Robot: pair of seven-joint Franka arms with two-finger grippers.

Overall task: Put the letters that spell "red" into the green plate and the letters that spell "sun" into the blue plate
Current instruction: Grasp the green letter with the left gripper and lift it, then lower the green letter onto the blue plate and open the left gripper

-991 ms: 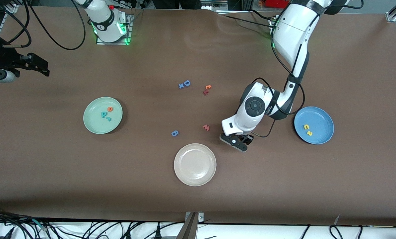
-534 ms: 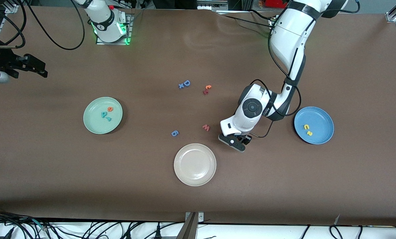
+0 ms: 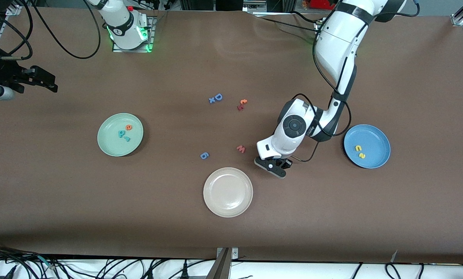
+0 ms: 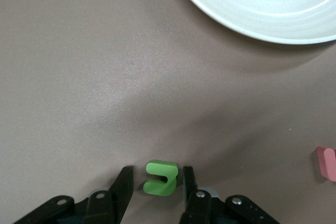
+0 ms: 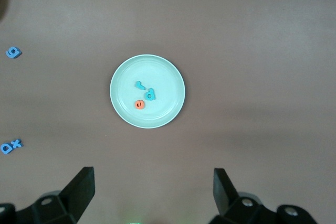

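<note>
Between the black fingers (image 4: 122, 190) of the left gripper (image 4: 156, 192), low over the brown tabletop just beside the cream-white plate (image 4: 252, 9), sits the small green letter "s" (image 4: 161, 178); the jaws flank it narrowly, contact unclear, and the front view hides it. Waiting, the right gripper (image 5: 152, 190) gapes wide above the pale green plate (image 5: 168, 72).

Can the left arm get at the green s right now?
Probably yes: the left gripper is down at the table with the green s between its open fingers, nothing blocking.
</note>
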